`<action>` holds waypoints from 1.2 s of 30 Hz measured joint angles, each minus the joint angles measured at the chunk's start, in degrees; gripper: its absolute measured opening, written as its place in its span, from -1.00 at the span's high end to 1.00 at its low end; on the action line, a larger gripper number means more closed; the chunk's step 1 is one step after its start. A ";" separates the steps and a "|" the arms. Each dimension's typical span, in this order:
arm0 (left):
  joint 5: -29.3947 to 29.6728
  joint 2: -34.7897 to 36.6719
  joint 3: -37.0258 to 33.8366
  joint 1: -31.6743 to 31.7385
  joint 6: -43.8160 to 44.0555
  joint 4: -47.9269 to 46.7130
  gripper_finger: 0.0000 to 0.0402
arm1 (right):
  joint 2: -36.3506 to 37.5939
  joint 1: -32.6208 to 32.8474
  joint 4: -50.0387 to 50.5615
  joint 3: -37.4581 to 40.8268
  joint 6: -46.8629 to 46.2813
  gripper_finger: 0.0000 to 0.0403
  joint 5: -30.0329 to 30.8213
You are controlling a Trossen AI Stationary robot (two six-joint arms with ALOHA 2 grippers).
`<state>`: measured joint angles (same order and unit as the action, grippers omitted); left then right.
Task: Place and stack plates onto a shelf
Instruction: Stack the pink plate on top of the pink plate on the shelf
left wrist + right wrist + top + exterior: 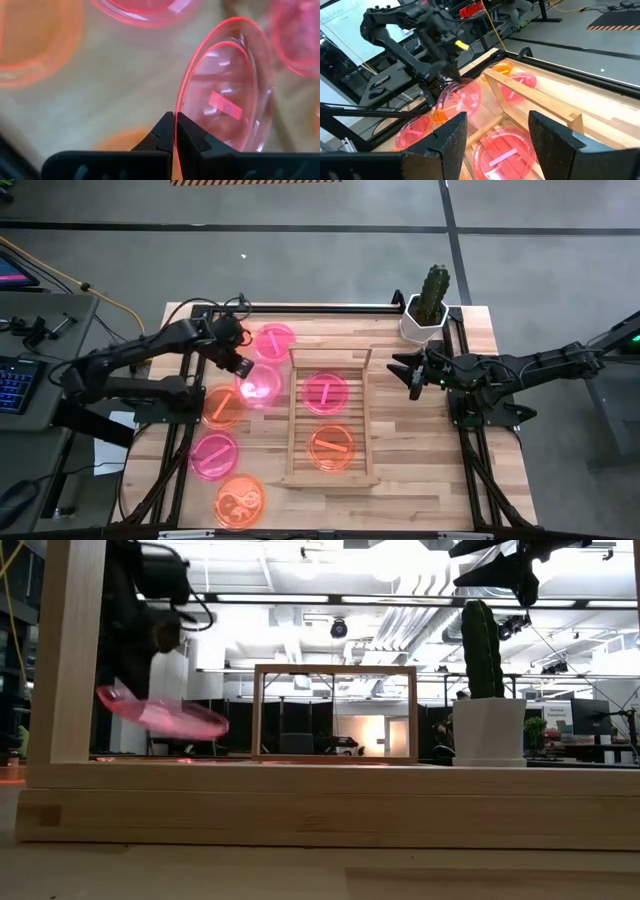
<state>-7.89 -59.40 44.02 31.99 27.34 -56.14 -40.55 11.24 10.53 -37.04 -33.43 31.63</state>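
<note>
A robotics lab: a framed wooden table [420, 450], concrete floor, and monitors [556, 712] under ceiling lights.

A light-wood slatted shelf [331, 428] holds one pink plate [325, 392] and one orange plate [331, 447]. A tilted pink plate [259, 386] hangs raised left of it; five more plates lie nearby on the tabletop.

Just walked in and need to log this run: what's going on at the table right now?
The left gripper is shut on the rim of a pink plate, holding it tilted above the table just left of the shelf. The shelf already holds one pink plate and one orange plate, side by side, not stacked. More plates lie on the table to the left. The right gripper hovers open, empty, to the right of the shelf near a potted cactus.
</note>
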 joint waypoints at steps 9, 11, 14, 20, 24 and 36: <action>1.54 1.31 0.03 -22.02 18.27 6.79 1.00 | 0.02 0.01 0.01 0.00 0.27 0.03 -0.08; 5.65 -0.33 0.03 -27.55 24.01 13.84 1.00 | 0.00 0.01 0.01 0.00 0.28 0.03 -0.08; 13.05 -4.16 0.05 -33.89 30.66 25.25 1.00 | 0.00 0.01 0.03 0.00 0.35 0.03 0.07; 22.51 -15.48 0.05 -37.71 37.77 41.04 1.00 | 0.00 0.01 0.46 0.00 0.41 0.03 0.14; 25.63 -22.32 0.05 -37.68 43.96 49.54 1.00 | 0.00 0.01 0.47 0.00 0.44 0.03 0.14; 30.06 -33.38 0.05 -37.66 58.64 57.22 1.00 | 0.00 0.01 0.78 0.00 0.39 0.03 0.14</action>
<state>22.18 -92.78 44.07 -5.67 85.98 1.08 -40.56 11.25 11.31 -37.04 -33.04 31.77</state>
